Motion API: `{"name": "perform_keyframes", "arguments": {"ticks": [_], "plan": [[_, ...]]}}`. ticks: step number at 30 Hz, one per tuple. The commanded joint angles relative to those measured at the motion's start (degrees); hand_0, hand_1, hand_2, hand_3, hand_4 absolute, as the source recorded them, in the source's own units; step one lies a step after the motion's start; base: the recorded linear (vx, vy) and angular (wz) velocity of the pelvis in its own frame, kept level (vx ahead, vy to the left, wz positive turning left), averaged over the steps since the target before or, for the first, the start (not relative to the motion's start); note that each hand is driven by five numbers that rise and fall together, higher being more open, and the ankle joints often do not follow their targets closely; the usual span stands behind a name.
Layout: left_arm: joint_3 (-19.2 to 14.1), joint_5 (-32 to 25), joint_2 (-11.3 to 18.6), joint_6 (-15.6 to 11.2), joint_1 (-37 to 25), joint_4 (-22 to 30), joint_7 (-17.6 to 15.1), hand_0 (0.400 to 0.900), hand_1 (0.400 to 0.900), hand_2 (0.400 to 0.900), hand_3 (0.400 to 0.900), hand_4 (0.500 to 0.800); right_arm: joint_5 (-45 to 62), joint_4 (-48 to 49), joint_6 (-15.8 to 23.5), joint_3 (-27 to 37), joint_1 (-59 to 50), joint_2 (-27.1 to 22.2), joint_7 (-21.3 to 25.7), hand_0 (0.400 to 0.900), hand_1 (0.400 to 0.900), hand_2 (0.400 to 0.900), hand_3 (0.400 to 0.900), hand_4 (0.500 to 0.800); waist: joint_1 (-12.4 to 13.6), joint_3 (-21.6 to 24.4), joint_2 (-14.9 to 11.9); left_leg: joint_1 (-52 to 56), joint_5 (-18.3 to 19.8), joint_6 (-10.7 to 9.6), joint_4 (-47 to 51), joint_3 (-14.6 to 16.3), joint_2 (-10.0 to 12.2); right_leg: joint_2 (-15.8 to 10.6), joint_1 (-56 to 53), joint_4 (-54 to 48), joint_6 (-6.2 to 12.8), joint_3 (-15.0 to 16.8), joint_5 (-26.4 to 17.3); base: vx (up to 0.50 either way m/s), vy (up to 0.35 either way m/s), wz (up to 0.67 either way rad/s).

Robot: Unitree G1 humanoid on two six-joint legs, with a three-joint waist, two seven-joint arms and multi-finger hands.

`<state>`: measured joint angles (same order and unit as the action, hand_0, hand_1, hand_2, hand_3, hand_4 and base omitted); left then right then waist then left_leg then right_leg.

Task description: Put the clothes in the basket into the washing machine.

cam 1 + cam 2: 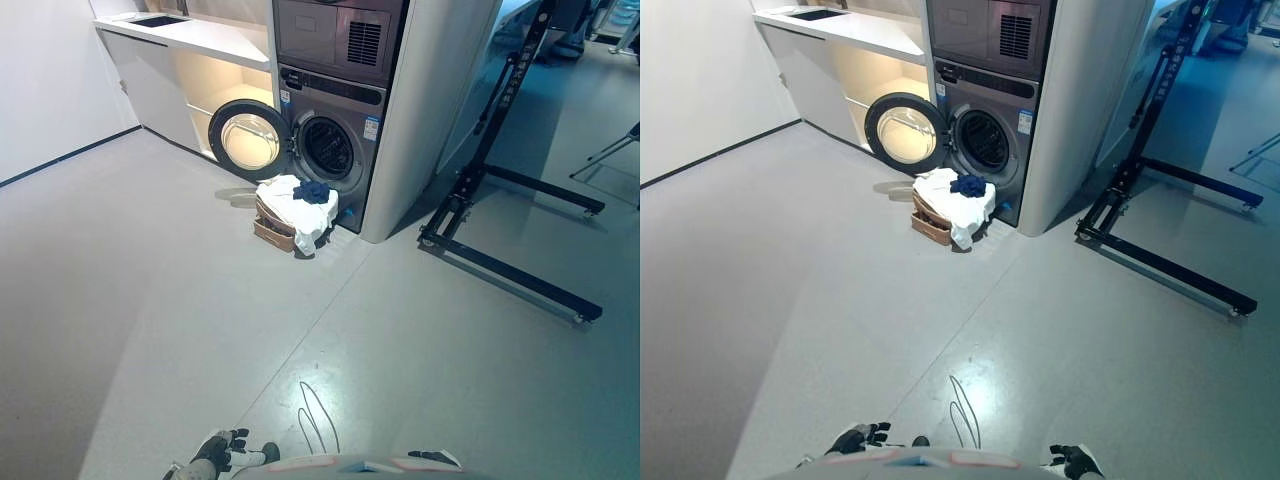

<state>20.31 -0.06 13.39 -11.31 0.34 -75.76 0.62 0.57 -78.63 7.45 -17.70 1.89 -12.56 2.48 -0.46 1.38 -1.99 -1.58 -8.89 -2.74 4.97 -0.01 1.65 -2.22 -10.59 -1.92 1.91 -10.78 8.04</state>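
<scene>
The basket [272,228] sits on the floor [150,300] just in front of the washing machine [335,150], heaped with a white cloth [295,212] that spills over its near rim and a dark blue garment [313,191] on top; the round door [246,137] hangs open to the left, the drum mouth [327,148] just behind the heap; the robot stands well apart from all of it; the left hand [222,450] shows low at the view's bottom edge with fingers fully spread round nothing, the right hand [1075,461] likewise empty and fully spread. The likely trouble, as I judge it: the trailing white cloth may drag or drop on the floor when lifted; the open door may be bumped on approach; the black wheeled frame [510,250] on the right narrows that side.
</scene>
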Motion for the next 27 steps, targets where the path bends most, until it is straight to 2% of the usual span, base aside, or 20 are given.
{"name": "perform_keyframes", "arguments": {"ticks": [1,16,22,27], "plan": [[-1.4,0.3,-0.7,-0.3,-2.4,-4.6,0.5,0.9,0.9,0.9,0.9,0.8,-0.5,-1.6,0.1,0.8,-0.8,-2.5,0.7,0.9,0.9,0.9,0.9,0.8,1.2,0.5,0.9,2.0,5.4,0.8,-0.5,-0.3,-1.9,-2.1,5.8,6.1,3.69,0.2,-4.5,0.0,0.0,0.0],[-2.2,0.5,-0.4,0.3,-1.9,-5.2,0.0,0.9,0.9,0.9,0.9,0.8,-0.4,-1.7,-0.3,0.9,-0.4,-2.2,0.5,0.9,0.9,0.9,0.9,0.8,1.2,1.0,0.4,2.5,6.2,1.2,-0.2,0.2,-2.3,-2.6,5.7,5.7,4.08,0.5,-4.8,0.0,0.002,0.0],[-2.5,0.1,-0.3,0.5,-2.4,-5.2,0.1,0.9,0.9,0.9,0.9,0.8,-0.4,-1.6,-0.6,1.0,-1.1,-2.6,0.2,0.9,0.9,0.9,0.9,0.8,1.1,0.6,0.4,2.4,7.0,2.2,-0.8,0.8,-3.1,-3.4,6.9,7.5,4.79,1.7,-5.0,0.03,0.055,-0.06],[-2.2,-0.1,-0.1,0.4,-3.1,-4.7,-0.2,0.9,0.9,0.9,0.9,0.8,-0.6,-1.2,-0.7,1.0,-2.1,-3.0,0.4,0.9,0.9,0.9,0.9,0.8,0.9,-0.4,0.6,1.8,7.8,3.4,-1.6,1.3,-4.4,-4.4,9.2,9.9,5.54,3.8,-5.7,0.02,0.093,-0.15]]}}
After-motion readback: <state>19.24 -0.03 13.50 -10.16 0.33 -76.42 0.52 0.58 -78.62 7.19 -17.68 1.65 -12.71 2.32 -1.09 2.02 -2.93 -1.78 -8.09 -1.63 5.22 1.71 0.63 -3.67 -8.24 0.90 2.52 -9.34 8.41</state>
